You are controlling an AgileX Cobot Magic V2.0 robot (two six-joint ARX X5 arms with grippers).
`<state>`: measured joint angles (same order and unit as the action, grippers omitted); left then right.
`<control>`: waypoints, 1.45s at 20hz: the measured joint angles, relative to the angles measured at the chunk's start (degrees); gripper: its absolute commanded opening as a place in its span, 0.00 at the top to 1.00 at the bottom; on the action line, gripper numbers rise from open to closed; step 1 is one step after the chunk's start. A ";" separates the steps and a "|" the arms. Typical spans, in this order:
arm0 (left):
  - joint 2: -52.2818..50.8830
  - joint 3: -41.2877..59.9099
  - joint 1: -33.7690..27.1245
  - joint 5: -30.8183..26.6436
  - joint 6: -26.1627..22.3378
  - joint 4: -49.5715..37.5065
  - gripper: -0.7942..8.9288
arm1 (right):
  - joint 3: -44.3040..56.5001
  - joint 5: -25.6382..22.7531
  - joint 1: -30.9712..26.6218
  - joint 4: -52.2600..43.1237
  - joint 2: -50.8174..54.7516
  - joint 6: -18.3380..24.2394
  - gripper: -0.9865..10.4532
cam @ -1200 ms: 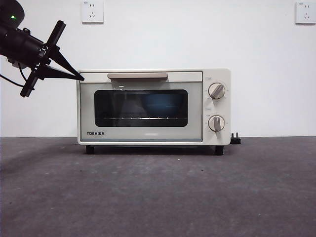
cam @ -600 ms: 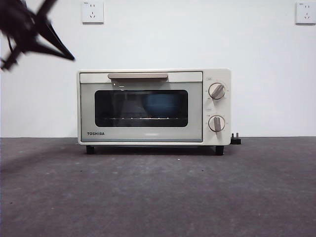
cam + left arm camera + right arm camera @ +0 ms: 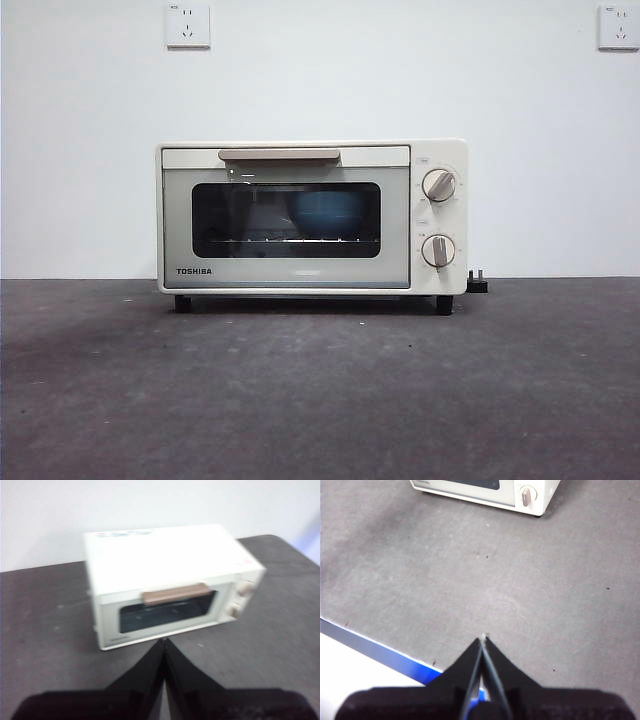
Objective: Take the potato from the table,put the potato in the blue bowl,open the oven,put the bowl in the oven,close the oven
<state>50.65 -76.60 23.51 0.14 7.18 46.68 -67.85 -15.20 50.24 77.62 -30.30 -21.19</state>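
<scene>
Oven [image 3: 311, 217] with its door shut and beige bar handle [image 3: 279, 154] level across the top of the door, standing on the dark tabletop [image 3: 320, 390]. Through the dark glass the blue bowl [image 3: 328, 215] sat on the wire rack, toward the knob side. The potato could not be made out through the glass; it was judged to lie inside the bowl, since none showed on the tabletop.

Left gripper [image 3: 163, 642] was raised above and in front of the oven, its fingers pressed together tip to tip and holding nothing, with the handle and door beyond and below the tips. Right gripper [image 3: 483, 640] hung over bare tabletop, its fingers likewise closed to a point and empty; only the oven's lower corner with one knob [image 3: 526, 495] lay well beyond its tips. Neither arm showed in the front view.

With bowl enclosed and door closed, the sequence was judged essentially complete, the step in hand being the clearing of the arms. Good practice here: carry each gripper up and back, away from the handle and knobs, so nothing catches the door and pulls it open; keep the fingers closed during travel; confirm that the door's top edge sits flush along its whole width before parking.
</scene>
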 measured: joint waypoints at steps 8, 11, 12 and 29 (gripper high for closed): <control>-2.01 0.00 3.30 0.31 0.35 5.16 0.92 | 0.00 0.00 0.00 0.00 0.00 0.00 0.91; 0.98 0.00 3.32 0.31 0.35 5.14 0.92 | 0.00 0.00 0.00 0.00 0.00 0.00 0.91; 2.29 0.00 3.32 0.31 0.35 5.16 0.92 | 0.00 0.00 0.00 0.00 0.00 0.00 0.91; -21.46 51.04 -16.41 -0.15 -17.97 -45.88 0.92 | 0.00 0.00 0.00 0.00 0.00 0.00 0.91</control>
<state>29.19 -25.56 7.09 -0.01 -10.79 0.80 -67.85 -15.20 50.24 77.62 -30.30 -21.19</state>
